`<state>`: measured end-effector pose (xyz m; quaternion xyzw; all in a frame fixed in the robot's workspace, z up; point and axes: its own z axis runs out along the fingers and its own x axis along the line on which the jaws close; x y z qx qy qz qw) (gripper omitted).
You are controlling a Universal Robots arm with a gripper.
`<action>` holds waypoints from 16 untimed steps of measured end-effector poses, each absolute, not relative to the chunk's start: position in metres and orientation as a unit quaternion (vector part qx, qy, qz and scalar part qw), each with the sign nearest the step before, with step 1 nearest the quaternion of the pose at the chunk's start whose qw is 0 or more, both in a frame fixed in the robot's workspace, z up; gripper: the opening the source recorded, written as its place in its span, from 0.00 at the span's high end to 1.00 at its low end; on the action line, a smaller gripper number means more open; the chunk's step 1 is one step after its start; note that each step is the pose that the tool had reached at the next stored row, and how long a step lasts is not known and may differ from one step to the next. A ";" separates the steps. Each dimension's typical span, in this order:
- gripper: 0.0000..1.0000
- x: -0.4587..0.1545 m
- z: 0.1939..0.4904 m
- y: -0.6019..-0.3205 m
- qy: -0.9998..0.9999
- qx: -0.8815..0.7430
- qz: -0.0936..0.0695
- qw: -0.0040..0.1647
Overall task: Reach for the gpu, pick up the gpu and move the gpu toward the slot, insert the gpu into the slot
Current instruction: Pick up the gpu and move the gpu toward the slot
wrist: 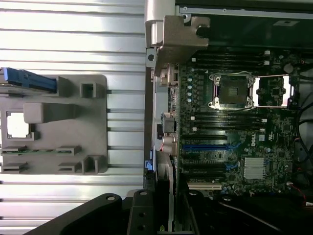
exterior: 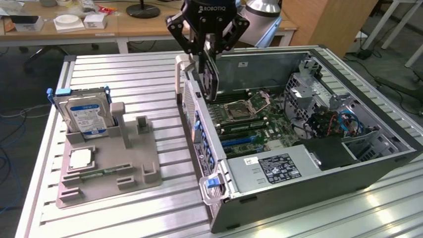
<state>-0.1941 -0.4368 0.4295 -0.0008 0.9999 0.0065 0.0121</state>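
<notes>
Standing in the grey holder (exterior: 138, 168) near the table's (exterior: 119, 74) edge on the exterior view's left, the hard drive (exterior: 82, 114) sits untouched. Rightward, the gripper (exterior: 210, 57), jaws half closed, pinches the gpu (exterior: 209, 79) upright over the open case's (exterior: 330, 191) wall, probably for lowering edge-first toward the motherboard (exterior: 258, 124).

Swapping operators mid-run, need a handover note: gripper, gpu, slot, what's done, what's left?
The gripper is shut on the gpu, a thin dark rectangular circuit card, held on edge and hanging down.
The gpu is over the open grey computer case, close to its rear wall, above the green motherboard.
The long blue slot on the motherboard has no card in it.
Done: reach, pickup, carry to the case.
Left: the gpu is not yet seated in the slot.
</notes>
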 end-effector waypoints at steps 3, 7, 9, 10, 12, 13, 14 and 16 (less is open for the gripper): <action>0.73 -0.191 0.429 -0.437 1.000 -0.001 0.006 0.012; 0.73 -0.188 0.429 -0.437 1.000 -0.001 0.006 0.012; 0.73 -0.186 0.429 -0.437 1.000 -0.001 0.006 0.012; 0.73 -0.185 0.429 -0.437 1.000 -0.001 0.006 0.012; 0.73 -0.183 0.429 -0.437 1.000 -0.001 0.006 0.012; 0.73 -0.182 0.429 -0.437 1.000 -0.001 0.006 0.012; 0.73 -0.181 0.429 -0.437 1.000 -0.001 0.006 0.012; 0.73 -0.178 0.429 -0.437 1.000 -0.001 0.006 0.012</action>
